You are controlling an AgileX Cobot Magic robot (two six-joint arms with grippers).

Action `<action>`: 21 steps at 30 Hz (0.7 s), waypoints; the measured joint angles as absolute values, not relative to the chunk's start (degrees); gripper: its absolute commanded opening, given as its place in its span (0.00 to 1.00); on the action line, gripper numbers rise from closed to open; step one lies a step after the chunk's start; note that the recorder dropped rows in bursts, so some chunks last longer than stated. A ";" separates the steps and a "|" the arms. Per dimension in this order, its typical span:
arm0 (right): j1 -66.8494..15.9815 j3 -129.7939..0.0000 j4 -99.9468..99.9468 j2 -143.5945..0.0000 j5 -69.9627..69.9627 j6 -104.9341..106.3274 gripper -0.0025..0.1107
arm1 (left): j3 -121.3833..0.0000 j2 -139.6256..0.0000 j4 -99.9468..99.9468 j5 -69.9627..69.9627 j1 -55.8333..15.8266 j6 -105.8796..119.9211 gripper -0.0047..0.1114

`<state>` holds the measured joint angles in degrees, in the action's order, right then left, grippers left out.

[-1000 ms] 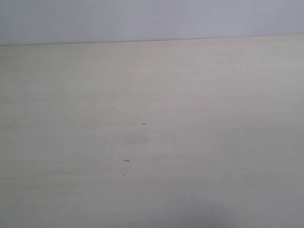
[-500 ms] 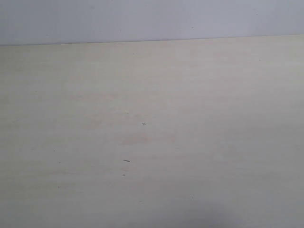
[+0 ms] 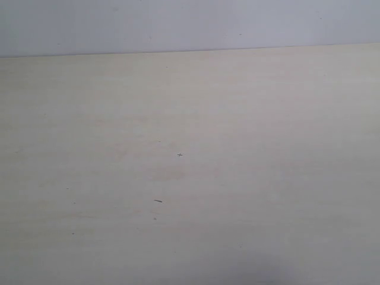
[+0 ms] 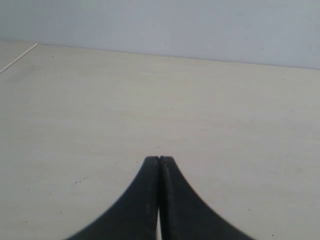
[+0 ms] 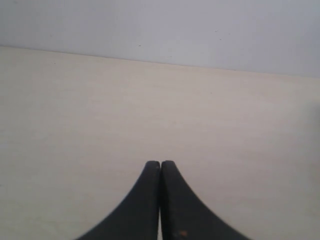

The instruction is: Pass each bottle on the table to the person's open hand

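Table point(image 3: 237, 119) takes up pretty much the whole exterior view, pale beige with a few tiny dark specks point(image 3: 158, 200), running back to a grey wall point(image 3: 178, 24). Left gripper point(image 4: 159, 159) and right gripper point(image 5: 160, 163) both sit over it, each clenched tip to tip on itself.

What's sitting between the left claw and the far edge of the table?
Nothing. Only bare table stretches from the shut left claw to that edge, as the left wrist view shows.
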<state>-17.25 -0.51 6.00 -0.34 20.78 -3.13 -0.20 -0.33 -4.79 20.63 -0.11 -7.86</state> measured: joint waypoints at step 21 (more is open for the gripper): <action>-17.25 -0.51 6.00 -0.34 20.78 -3.13 0.02 | -0.20 -0.33 -4.79 20.63 -8.48 -7.86 0.04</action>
<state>-17.25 -0.51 6.00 -0.34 20.78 -3.13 -0.20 -0.33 -4.79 20.63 -8.48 -7.86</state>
